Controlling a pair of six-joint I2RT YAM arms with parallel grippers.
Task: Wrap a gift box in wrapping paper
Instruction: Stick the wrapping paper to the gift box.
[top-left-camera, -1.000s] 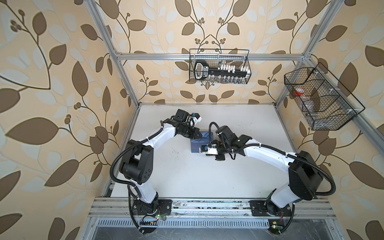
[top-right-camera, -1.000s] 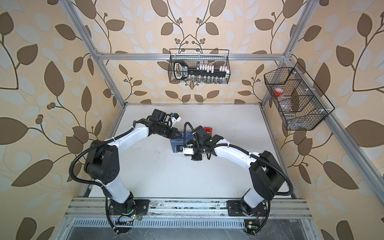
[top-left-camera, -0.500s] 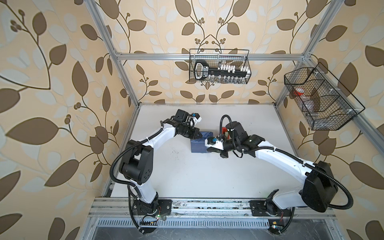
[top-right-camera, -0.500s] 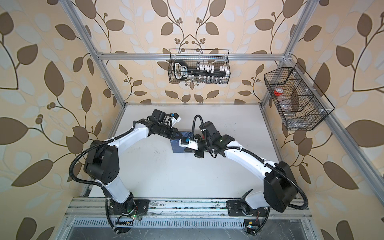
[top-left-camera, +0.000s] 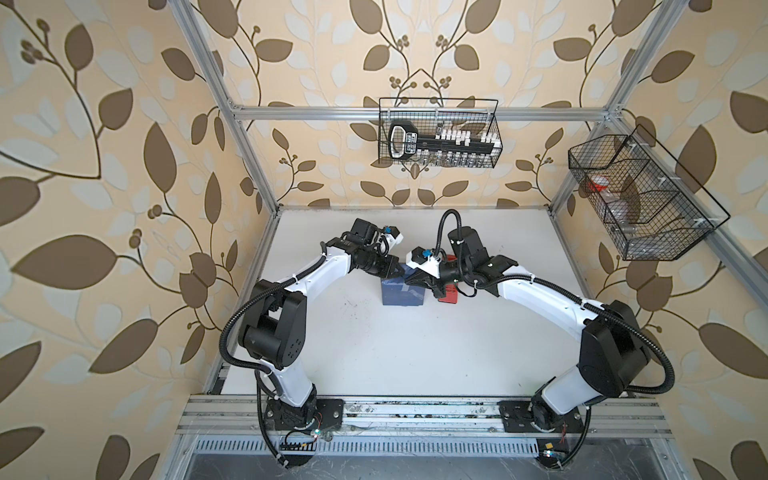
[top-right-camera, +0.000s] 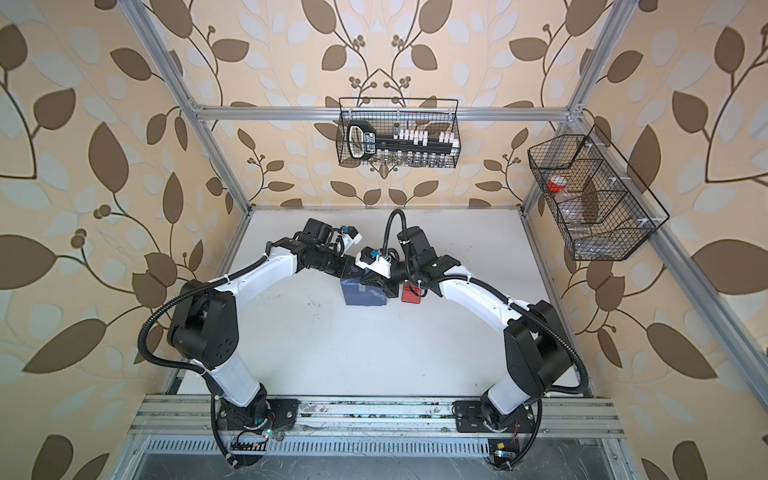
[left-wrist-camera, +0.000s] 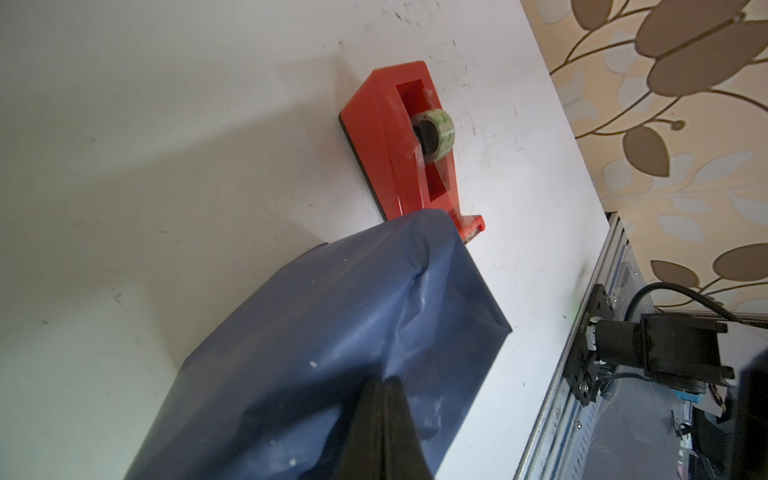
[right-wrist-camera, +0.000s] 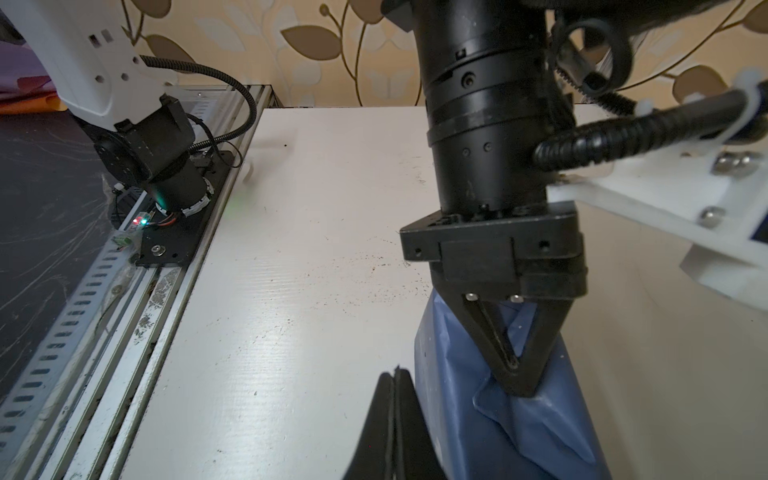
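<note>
Box sits mid-table, toward the far side, covered in crumpled blue paper. My left gripper is fully closed, tip pressed into a paper crease on top; can't tell if paper is pinched. My right gripper is closed too, empty, tip at the box's right edge. Red tape dispenser sits just right of the box on the white table.
</note>
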